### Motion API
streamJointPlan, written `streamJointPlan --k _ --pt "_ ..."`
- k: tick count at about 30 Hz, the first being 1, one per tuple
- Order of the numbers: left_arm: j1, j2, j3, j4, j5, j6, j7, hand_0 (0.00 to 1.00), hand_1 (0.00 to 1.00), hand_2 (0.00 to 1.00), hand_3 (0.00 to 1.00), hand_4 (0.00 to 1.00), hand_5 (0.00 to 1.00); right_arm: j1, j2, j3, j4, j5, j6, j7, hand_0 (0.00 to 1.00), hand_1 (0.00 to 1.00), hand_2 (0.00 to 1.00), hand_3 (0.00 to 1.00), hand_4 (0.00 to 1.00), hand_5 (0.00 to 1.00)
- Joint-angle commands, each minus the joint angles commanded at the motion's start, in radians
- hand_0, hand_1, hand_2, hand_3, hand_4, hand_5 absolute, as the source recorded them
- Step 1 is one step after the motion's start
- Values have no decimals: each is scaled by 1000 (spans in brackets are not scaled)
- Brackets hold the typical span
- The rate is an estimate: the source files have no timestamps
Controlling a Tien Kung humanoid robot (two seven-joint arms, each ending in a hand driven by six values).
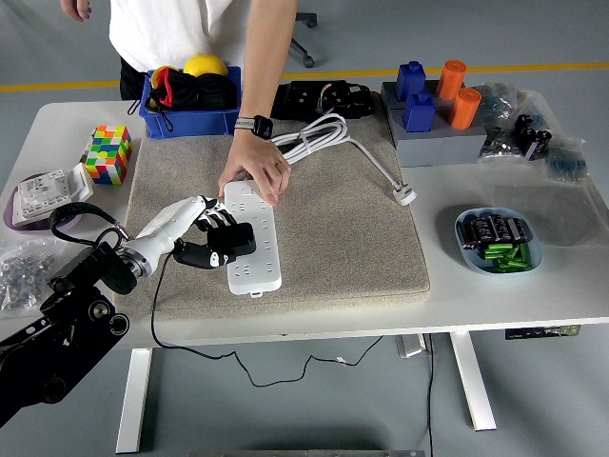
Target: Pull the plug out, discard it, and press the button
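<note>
A white power strip point(255, 257) lies on the grey mat point(333, 228), its white cable point(314, 133) coiled at the back and ending in a white plug point(404, 195). A black plug point(235, 239) sits in the strip's left side. My left hand point(211, 238) comes in from the lower left and its fingers are shut on the black plug. A person's hand point(253, 175) presses down on the strip's far end. My right hand is out of view.
A blue bin point(186, 95) with balls stands at the back left. A colour cube point(107, 153) and a white socket plate point(43, 193) lie at the left. Blue and orange blocks point(433, 100) stand at the back right. A blue bowl point(498, 240) of batteries sits at the right.
</note>
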Motion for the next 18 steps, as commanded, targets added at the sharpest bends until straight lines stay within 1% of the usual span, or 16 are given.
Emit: streamJointPlan --k 12,18 --pt "-3 10 -39 -30 -22 -3 -7 511 342 379 547 707 2 1 -1 -8 0 4 -1 0 743 674 674 631 661 522" --pt "-3 13 -48 -38 -34 -8 -6 510 336 373 543 693 2 1 -2 -12 0 6 -1 0 742 674 674 632 661 522"
